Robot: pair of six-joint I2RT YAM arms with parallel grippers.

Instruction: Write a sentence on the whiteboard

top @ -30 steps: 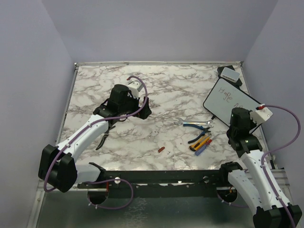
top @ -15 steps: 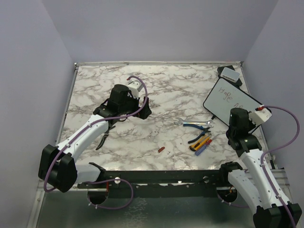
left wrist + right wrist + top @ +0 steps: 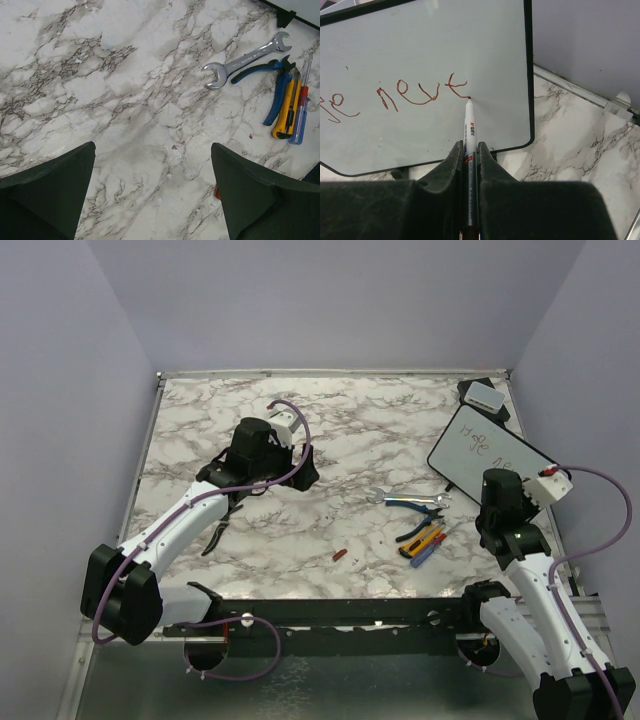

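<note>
A marker [image 3: 468, 120] is clamped in the right gripper [image 3: 469, 150], tip touching the whiteboard [image 3: 420, 50] at three o'clock on the table [image 3: 340, 440]. The left gripper [image 3: 152, 150] is spread apart.

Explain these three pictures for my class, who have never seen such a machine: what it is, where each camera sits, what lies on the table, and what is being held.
This is a robot with two white-and-black jointed arms bolted to a marble-patterned table. The wide picture looks down from above and behind; the other two come from cameras on each wrist. The left gripper hangs open, holding nothing, above the table. Nearby lie a silver open-ended spanner, blue-handled pliers, a yellow utility knife and a blue-and-red screwdriver. The right gripper is shut on a white-barrelled marker pen, whose tip touches the black-framed white whiteboard, at the end of reddish handwriting.
</note>
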